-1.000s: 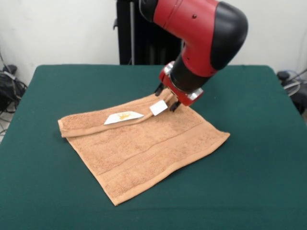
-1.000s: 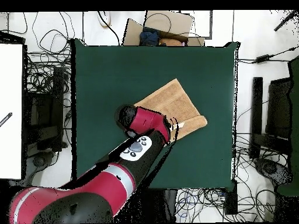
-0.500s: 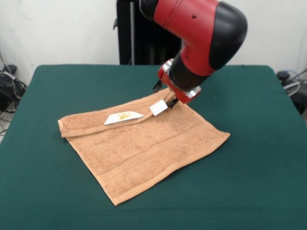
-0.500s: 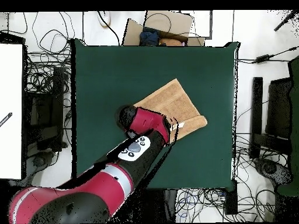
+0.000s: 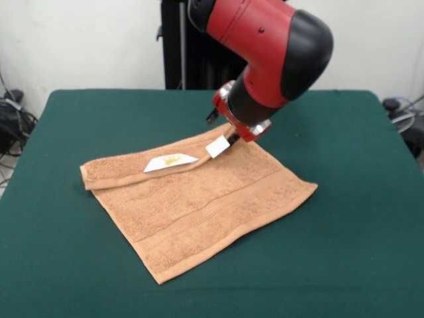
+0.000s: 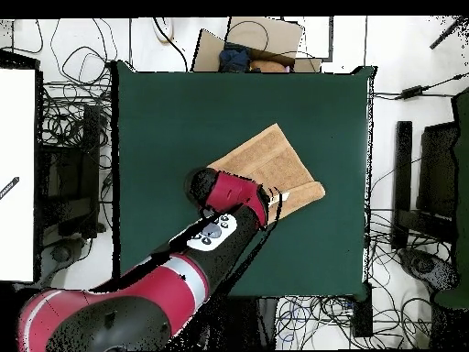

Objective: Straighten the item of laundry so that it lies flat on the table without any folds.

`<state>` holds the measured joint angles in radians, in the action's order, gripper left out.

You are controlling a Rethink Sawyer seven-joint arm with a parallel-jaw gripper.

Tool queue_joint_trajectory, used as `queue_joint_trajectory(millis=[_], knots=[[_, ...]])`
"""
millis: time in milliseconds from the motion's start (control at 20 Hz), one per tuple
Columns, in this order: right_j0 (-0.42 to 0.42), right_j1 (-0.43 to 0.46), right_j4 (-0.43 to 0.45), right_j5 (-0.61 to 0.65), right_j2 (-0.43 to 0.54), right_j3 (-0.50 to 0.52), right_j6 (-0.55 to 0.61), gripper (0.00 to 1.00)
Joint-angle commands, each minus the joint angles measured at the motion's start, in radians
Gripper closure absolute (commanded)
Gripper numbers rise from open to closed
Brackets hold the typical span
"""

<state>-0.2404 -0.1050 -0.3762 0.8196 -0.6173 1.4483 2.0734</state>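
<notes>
Lying near the middle of the dark green tabletop [image 5: 344, 252] is the orange-tan towel [image 5: 199, 205], spread mostly flat but with its far edge turned over on itself into a long folded band. In the front view that fold runs from the towel's left corner up toward the right, and two white tags show on it: a larger one [image 5: 170, 161] with a yellow mark midway along the fold, and a smaller one [image 5: 218, 148] at its upper end. Woven border bands cross the flat part of the cloth, and its nearest corner points toward the camera.

The red and black arm [image 5: 268, 50] comes down from above, and its end effector [image 5: 225, 132] sits at the upper end of the folded edge, just beside the smaller tag and touching or nearly touching the cloth there. Its dark tips are visible, and I can tell that they are apart, not clamped on the fold.

From overhead, the arm [image 6: 197, 252] crosses the tabletop [image 6: 165, 119] and covers the towel's [image 6: 270, 160] folded side. Cables and equipment lie around the tabletop on the floor.
</notes>
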Motion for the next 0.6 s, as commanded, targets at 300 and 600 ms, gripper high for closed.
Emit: queue_joint_trajectory(millis=[300,600], knots=[[-0.016,0.028,-0.022,0.032,0.064,-0.034,0.269,0.0],[-0.016,0.029,-0.017,0.027,0.059,-0.039,0.258,1.0]])
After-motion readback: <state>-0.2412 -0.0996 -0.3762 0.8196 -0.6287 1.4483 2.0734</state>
